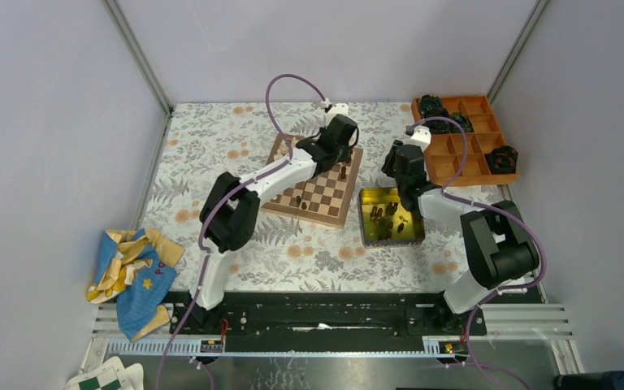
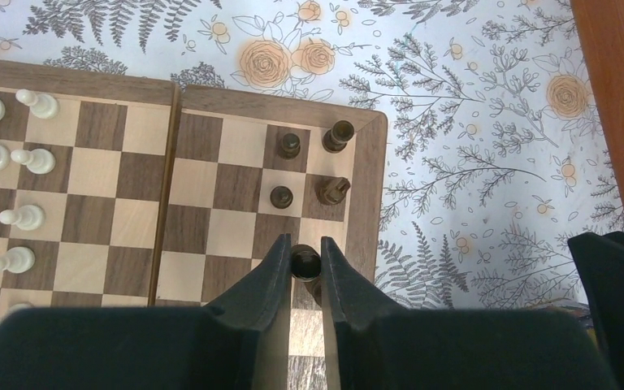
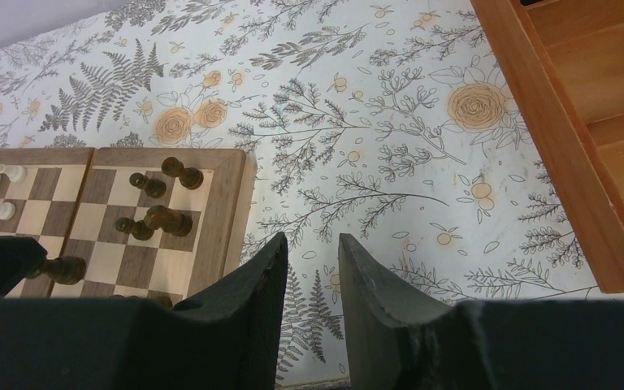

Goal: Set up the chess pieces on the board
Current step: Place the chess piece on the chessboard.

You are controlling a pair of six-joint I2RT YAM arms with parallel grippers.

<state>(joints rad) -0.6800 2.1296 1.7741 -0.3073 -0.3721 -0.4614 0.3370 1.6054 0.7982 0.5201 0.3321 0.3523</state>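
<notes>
Inside yellow tin (image 1: pixel 363 218) — dark chess pieces (image 1: pixel 391 211)

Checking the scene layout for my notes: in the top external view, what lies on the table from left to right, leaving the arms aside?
Crumpled blue and yellow cloth → wooden chessboard → shiny yellow tin → orange compartment tray.

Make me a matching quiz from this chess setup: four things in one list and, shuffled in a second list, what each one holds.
1 left gripper
2 right gripper
3 tin
4 orange tray

A black lumps inside
B jaws shut on a dark piece
C jaws open, nothing between
D dark pieces inside

Pairs: 1-B, 2-C, 3-D, 4-A
</notes>
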